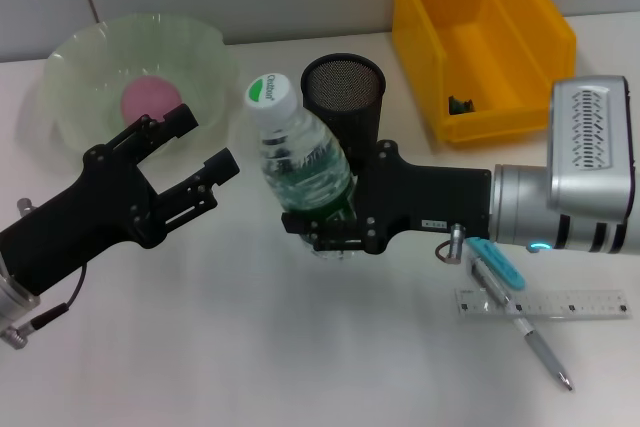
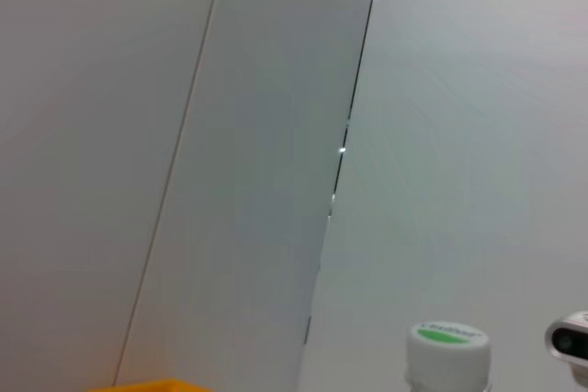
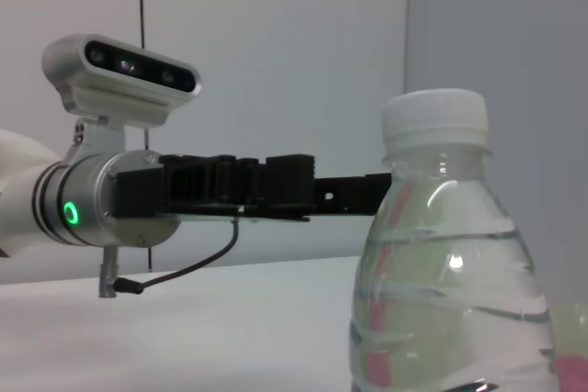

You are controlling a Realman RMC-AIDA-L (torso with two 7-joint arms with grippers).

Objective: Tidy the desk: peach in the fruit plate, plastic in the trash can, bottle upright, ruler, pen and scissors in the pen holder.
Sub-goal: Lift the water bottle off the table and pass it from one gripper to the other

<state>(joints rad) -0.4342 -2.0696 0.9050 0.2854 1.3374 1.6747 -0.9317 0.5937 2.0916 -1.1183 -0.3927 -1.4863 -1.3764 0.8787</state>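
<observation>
- Head view: the bottle [image 1: 300,162] is held upright in the air above the middle of the desk [image 1: 250,347], cap up, its long axis vertical, just in front of the pen holder [image 1: 343,97]. The right gripper [image 1: 325,229] reaches in sideways from the robot's right, its forearm level and low over the desk, and its jaws are closed around the lower body of the bottle. The left gripper [image 1: 197,149] hangs just to the bottle's left with its fingers spread apart and nothing between them; it is near the bottle but not touching it.
- Head view, the rest of the job: the peach [image 1: 152,97] already lies in the fruit plate [image 1: 75,52] at the far left. The trash can [image 1: 480,27] sits at the far right with something small and dark inside. The scissors [image 1: 497,262], pen [image 1: 530,337] and ruler [image 1: 590,303] lie flat on the desk under and just before the right forearm, so the right arm is the nearer one for them once it lets the bottle go.
- Left wrist view: mostly wall; only the bottle's cap [image 2: 447,348] shows at the picture's edge, so the bottle lies ahead of that gripper rather than inside it.
- Right wrist view: the bottle [image 3: 450,273] fills the near side, upright, and the left gripper [image 3: 276,185] reaches level toward its neck from beyond.
</observation>
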